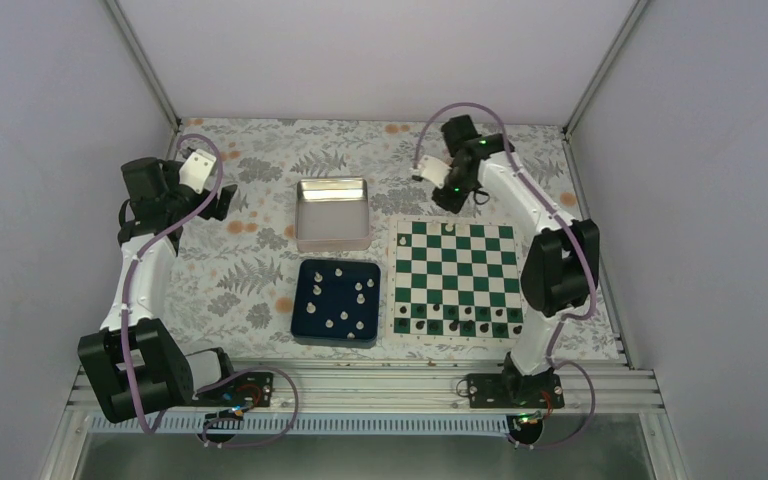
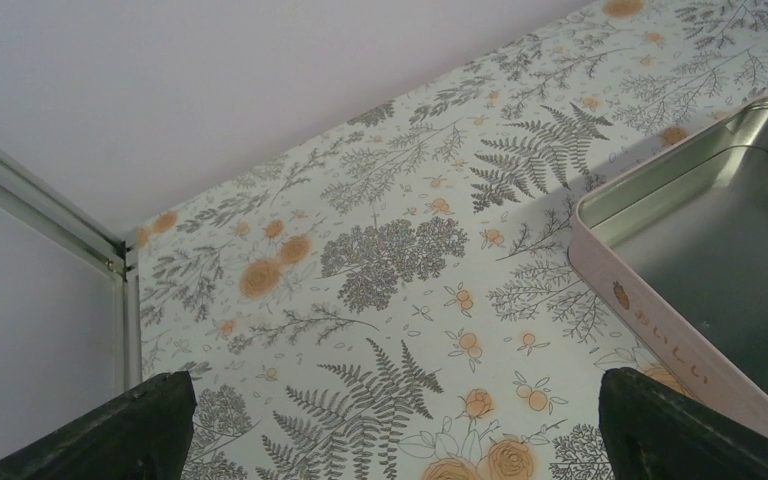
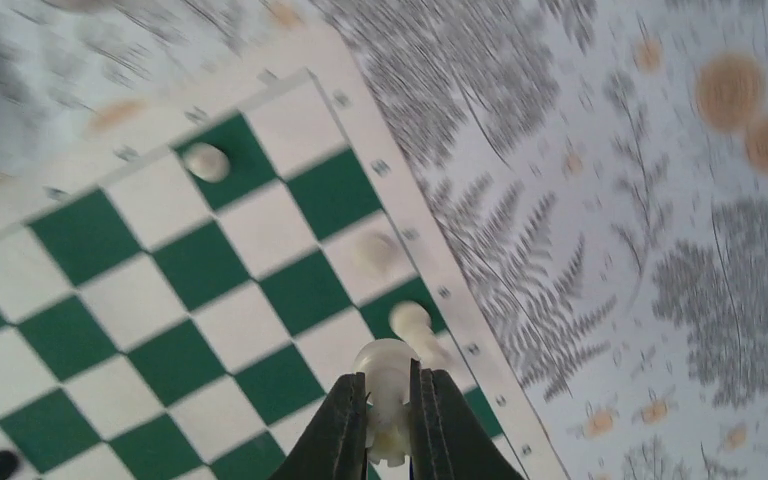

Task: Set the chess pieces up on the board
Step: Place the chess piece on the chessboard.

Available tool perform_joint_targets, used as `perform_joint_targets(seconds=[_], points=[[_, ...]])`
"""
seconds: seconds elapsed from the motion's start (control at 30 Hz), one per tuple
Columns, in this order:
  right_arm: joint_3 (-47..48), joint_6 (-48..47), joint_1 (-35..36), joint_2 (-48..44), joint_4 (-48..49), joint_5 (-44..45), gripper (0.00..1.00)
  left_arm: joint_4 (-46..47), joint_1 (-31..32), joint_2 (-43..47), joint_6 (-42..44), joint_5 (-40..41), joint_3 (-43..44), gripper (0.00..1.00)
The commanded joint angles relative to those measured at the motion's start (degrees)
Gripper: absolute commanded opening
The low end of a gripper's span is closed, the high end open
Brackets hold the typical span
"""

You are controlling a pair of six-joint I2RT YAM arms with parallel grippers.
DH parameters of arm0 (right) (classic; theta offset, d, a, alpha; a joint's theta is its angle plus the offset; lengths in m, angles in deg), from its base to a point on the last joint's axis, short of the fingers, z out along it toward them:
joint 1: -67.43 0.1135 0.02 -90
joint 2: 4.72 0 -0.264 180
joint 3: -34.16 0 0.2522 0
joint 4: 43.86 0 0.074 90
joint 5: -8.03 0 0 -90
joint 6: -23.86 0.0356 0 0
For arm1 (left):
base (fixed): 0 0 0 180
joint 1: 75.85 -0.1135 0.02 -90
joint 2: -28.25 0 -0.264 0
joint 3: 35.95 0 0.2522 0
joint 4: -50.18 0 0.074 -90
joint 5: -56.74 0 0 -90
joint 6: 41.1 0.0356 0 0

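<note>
Held piece: a small white chess piece (image 3: 386, 362) with a rounded top, pinched between the two dark fingers of the right hand (image 3: 388, 425).
Where it is: over the edge squares of the flat green-and-white chessboard (image 3: 260, 232), close to its pale border and near one corner.
Other white pieces: three more white chess pieces (image 3: 206, 160) stand on squares near that edge. One of them is just beside the held piece.
Only in the top view: further white pieces lie scattered in a dark blue square tray (image 1: 301, 300), just left of the board. Small black chess pieces (image 1: 460, 322) fill the board's two nearest rows.
Only in the left wrist view: the left hand (image 2: 397, 410) is spread wide and holds nothing. It hangs over the flower-and-fern patterned surface (image 2: 380, 250).
Tin: a shiny square metal tin (image 2: 660, 335) sits on the surface beyond the tray, near the left hand.
Writing: the tin's pale side wall carries a small strawberry mark and the Japanese letters おいしい. The board's border has small marks, too blurred to read.
Hard to make out: the right wrist view is smeared, so the kinds of pieces cannot be told. In the top view the pieces are too tiny to identify. The tin is cut off at the left wrist view's right edge.
</note>
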Motion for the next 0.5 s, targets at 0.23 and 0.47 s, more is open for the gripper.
perform_joint_targets(seconds=[0.23, 0.47], points=[[-2.29, -5.56, -18.89, 3.0, 2.58, -3.32, 0.05, -0.33, -0.32, 0.1, -0.08, -0.93, 1.87, 1.0], [-8.52, -7.38, -25.55, 2.45, 4.57, -3.64, 0.05, 0.31, -0.34, -1.15, -0.92, -2.74, 2.57, 1.0]])
